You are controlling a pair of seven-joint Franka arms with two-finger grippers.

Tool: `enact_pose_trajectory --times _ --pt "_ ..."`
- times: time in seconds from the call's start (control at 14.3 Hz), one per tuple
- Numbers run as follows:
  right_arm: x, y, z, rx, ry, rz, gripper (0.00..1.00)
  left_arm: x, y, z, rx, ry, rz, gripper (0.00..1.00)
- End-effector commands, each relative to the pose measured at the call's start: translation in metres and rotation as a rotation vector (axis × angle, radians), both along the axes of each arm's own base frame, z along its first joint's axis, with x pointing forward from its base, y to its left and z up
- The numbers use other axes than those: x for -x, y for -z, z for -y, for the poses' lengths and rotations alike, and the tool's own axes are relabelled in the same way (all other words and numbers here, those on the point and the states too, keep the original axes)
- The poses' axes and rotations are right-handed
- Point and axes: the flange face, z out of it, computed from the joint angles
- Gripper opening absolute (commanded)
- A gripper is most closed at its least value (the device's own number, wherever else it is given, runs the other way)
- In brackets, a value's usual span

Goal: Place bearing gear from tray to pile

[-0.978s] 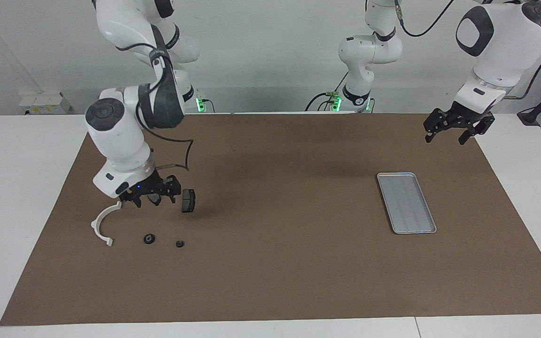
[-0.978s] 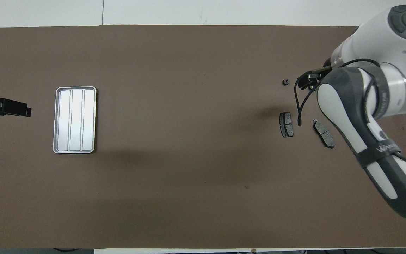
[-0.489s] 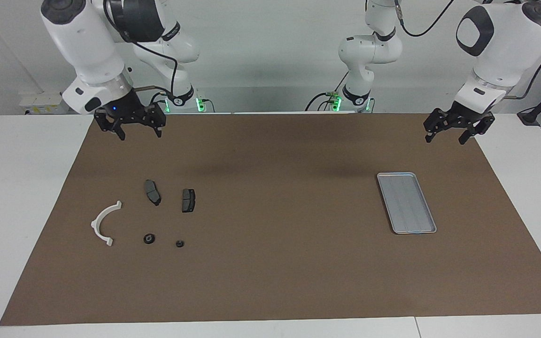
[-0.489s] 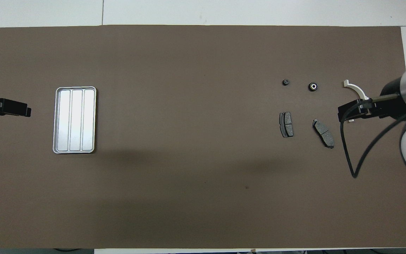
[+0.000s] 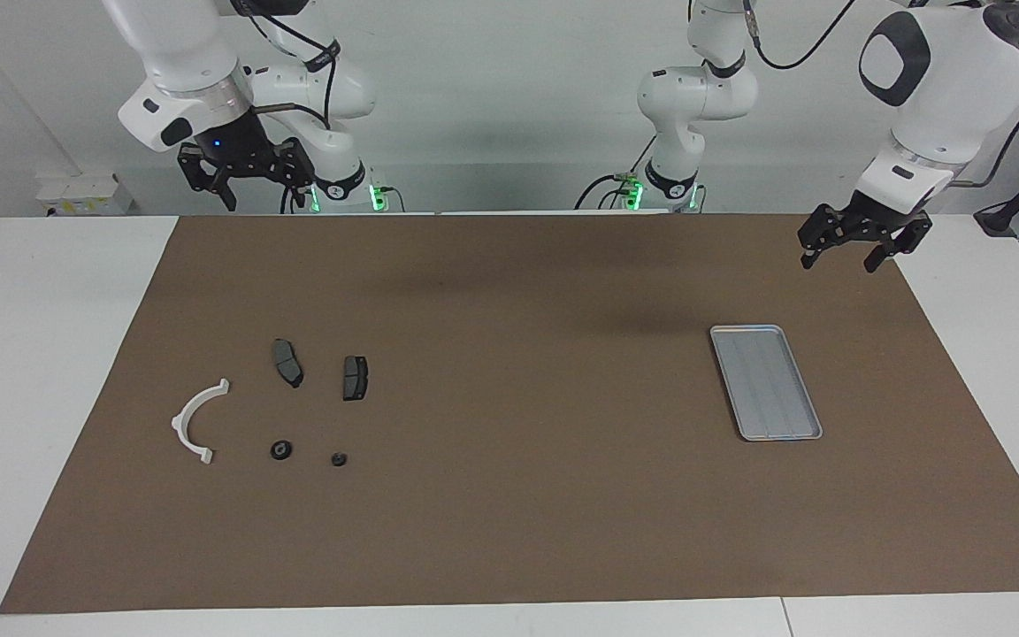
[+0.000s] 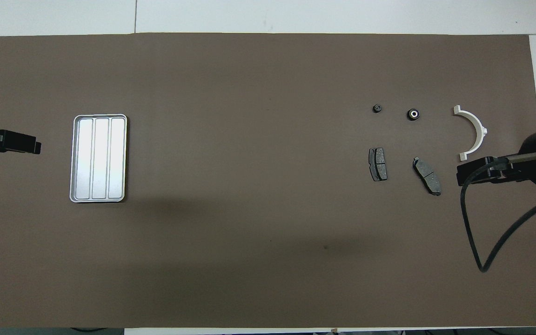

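The silver tray (image 5: 766, 382) (image 6: 99, 158) lies bare toward the left arm's end of the mat. The pile sits toward the right arm's end: a white half-ring bracket (image 5: 195, 420) (image 6: 472, 132), two dark brake pads (image 5: 287, 362) (image 6: 378, 164) and two small dark round parts (image 5: 280, 450) (image 6: 412, 114). I cannot tell which round part is the bearing gear. My right gripper (image 5: 249, 196) (image 6: 463, 168) hangs open and empty, high over the middle of the mat's end by the pile. My left gripper (image 5: 838, 254) (image 6: 35, 147) waits open and empty above the middle of the mat's end beside the tray.
A brown mat (image 5: 527, 495) covers most of the white table. The smaller round part (image 5: 339, 458) (image 6: 377, 108) lies beside the larger one. The second brake pad (image 5: 354, 377) (image 6: 427, 175) lies next to the first.
The right arm has risen from low over the brake pads and drawn back toward the robots' edge, empty. The pile's parts and the left arm have not moved.
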Motion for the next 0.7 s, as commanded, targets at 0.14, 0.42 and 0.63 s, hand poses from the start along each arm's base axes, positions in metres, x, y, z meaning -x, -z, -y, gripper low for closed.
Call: enact_pose_trajectory --times 0.14,0.42,0.63 --pt "-0.008 0.004 0.005 0.056 0.031 0.064 1.00 0.000 -0.004 0.000 0.010 0.007 -0.009 1.00" --pt "-0.017 0.001 0.006 0.073 0.026 0.129 1.00 -0.001 -0.004 0.001 0.010 0.009 -0.007 1.00" --pt "-0.016 0.001 0.005 0.058 0.033 0.123 1.00 -0.001 -0.004 0.001 0.010 0.009 -0.007 1.00"
